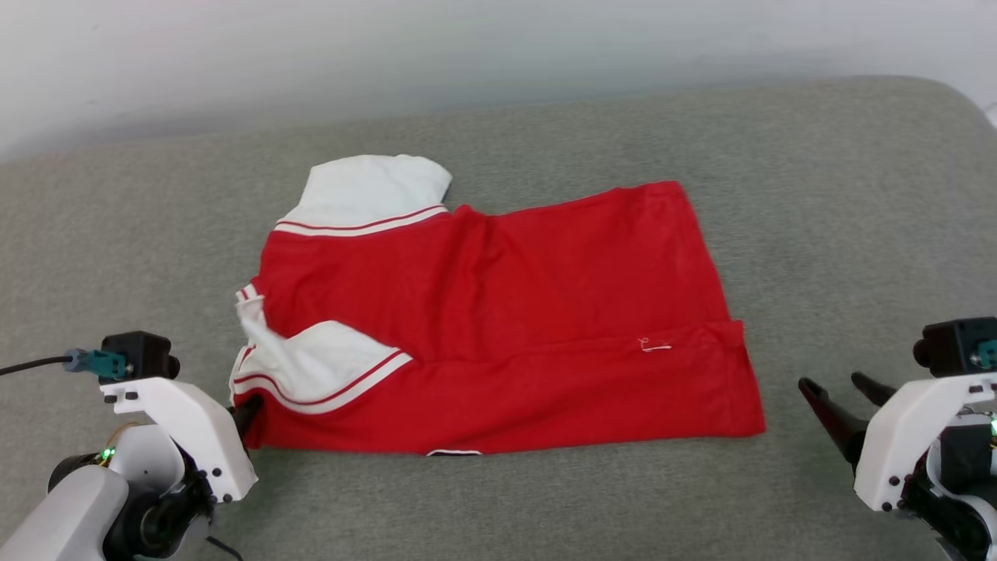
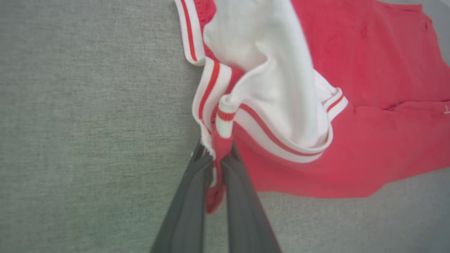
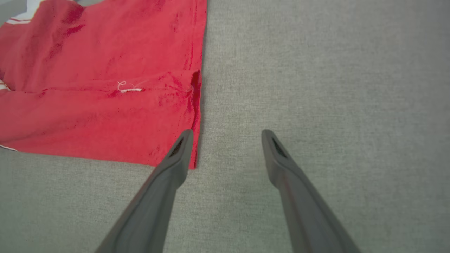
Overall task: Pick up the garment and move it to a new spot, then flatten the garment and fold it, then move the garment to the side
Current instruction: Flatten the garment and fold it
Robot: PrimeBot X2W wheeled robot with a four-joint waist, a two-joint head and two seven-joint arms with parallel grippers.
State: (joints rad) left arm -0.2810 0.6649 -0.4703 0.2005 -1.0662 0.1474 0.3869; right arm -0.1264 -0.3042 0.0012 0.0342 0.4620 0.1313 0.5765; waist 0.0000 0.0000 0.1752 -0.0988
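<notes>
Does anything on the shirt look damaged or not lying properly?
Yes. A loose white thread curls on the red jersey-style shirt with white sleeves, near its hem. The near white sleeve lies crumpled over the body, where the left gripper pinches the striped trim.

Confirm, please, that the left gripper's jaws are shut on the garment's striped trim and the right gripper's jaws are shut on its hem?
Not quite: the right wrist view shows the right gripper with jaws open beside the garment, holding nothing. The left gripper is as you say.
</notes>
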